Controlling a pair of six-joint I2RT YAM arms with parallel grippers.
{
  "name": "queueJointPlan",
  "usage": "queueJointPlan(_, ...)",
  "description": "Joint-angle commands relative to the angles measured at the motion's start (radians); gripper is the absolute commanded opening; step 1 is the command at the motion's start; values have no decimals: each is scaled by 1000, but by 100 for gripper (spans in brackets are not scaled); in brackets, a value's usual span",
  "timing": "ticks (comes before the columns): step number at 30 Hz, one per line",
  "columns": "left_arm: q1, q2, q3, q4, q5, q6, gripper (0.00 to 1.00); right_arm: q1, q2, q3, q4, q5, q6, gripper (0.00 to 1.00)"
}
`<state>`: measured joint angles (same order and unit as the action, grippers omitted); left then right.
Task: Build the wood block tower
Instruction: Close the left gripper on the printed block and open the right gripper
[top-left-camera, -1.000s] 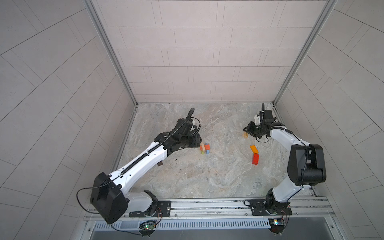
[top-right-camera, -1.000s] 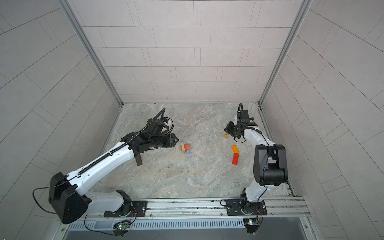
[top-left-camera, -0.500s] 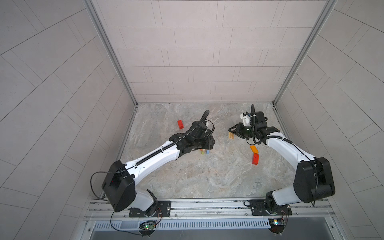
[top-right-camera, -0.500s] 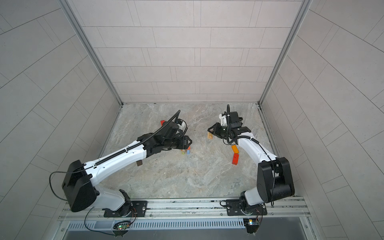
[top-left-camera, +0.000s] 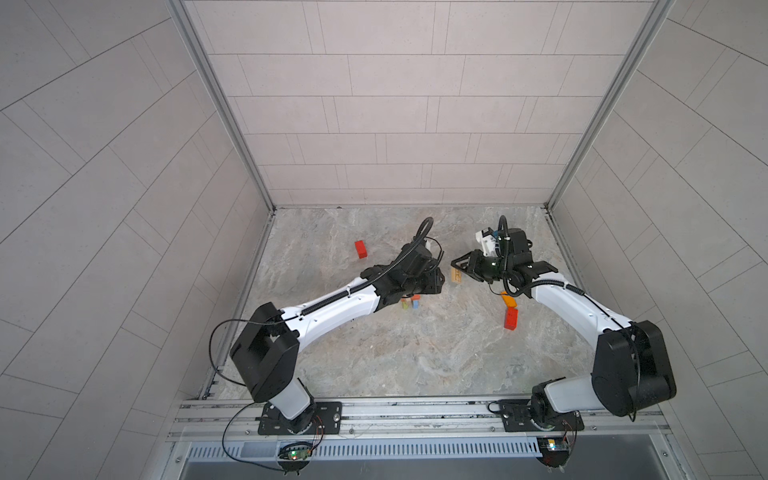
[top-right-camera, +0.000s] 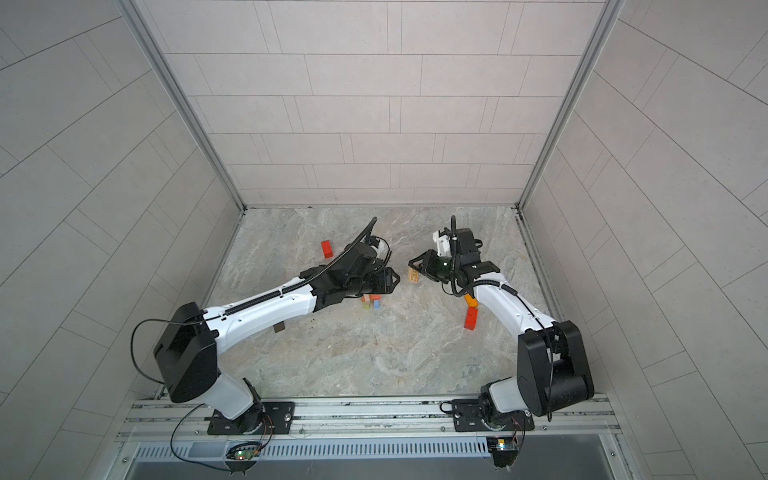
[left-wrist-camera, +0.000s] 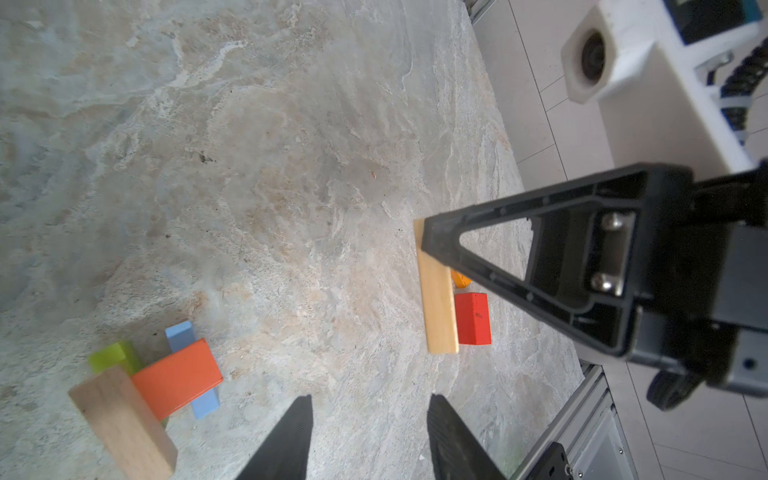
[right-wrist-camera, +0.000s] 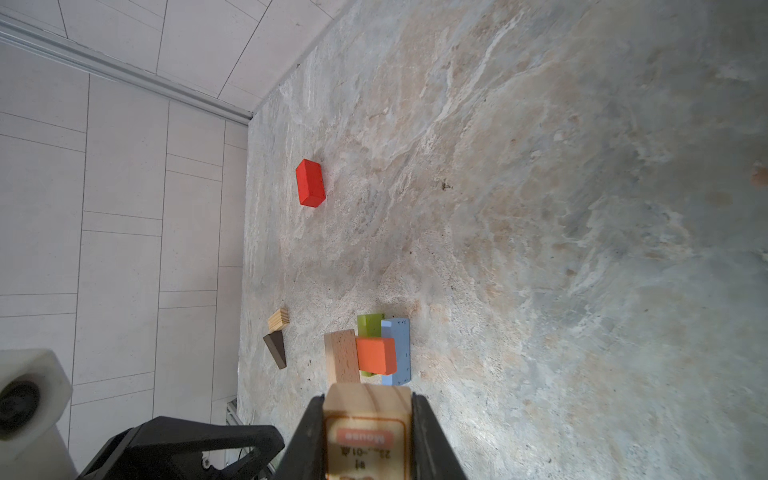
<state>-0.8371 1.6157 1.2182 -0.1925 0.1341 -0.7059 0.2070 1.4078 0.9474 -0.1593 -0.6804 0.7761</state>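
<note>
Right wrist shows tower low, orange-topped, green and blue beneath.

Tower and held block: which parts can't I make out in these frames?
The tower: tiny in both top views, partly hidden under the left arm.
The held tan block: right wrist view, clamped in the right gripper, cut by the bottom edge; printed label blurred.
The loose orange block: left wrist view, mostly behind the held tan block.
The dark brown block: in a top view, partly under the left arm.
</note>
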Motion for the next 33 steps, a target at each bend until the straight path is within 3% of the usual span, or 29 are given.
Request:
queueJointPlan(1, -6, 24, 43, 36, 13, -12, 51, 5, -20, -13, 47, -35, 30, 7)
queueJointPlan(18, -13, 110, 112, 59, 51, -13, 44, 7, -3, -27, 120, -128, 66, 7)
queueJointPlan(33, -12, 122, 142, 30, 36, -6, 36, 23, -9, -24, 93, -127, 30, 7)
